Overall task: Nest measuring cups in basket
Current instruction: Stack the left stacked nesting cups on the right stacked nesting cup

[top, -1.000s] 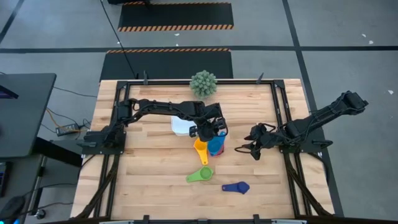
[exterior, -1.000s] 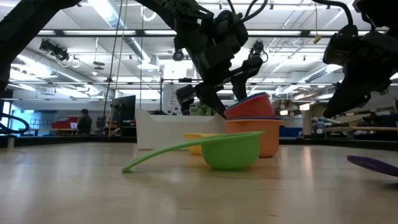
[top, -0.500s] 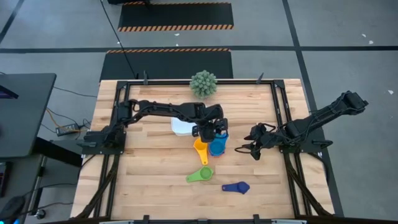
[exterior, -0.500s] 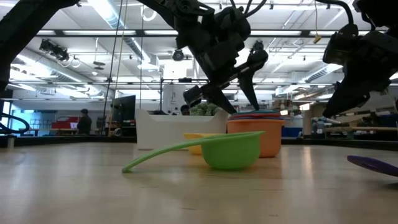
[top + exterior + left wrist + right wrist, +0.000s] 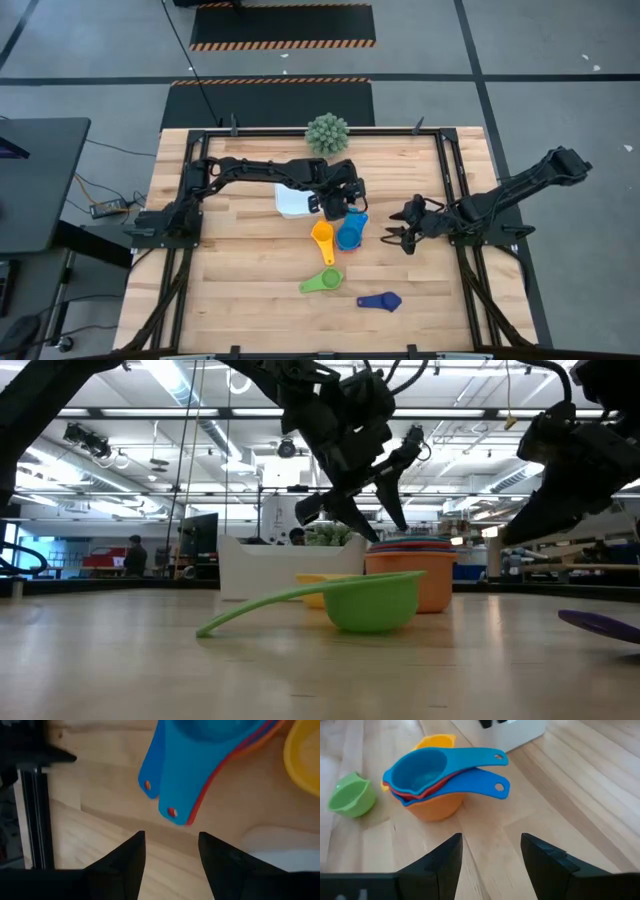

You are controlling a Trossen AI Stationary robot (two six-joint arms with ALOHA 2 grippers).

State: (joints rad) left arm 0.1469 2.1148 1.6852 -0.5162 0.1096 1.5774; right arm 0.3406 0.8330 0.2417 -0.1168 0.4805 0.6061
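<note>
We see a nested stack of measuring cups [image 5: 427, 782], light blue inside red, blue and orange, standing on the table just beside the white basket [image 5: 291, 204], with yellow [image 5: 322, 235], green [image 5: 322, 282] and dark blue [image 5: 379, 300] cups lying apart. The left gripper [image 5: 362, 488] hovers over the stack, fingers parted and empty; the right gripper [image 5: 396, 235] waits nearby, likewise parted and empty. We judge these cups light, rigid and slick, best taken by the flat handles [image 5: 165, 785]. The basket's interior is hidden behind its wall and the arm, so we cannot tell what it holds.
</note>
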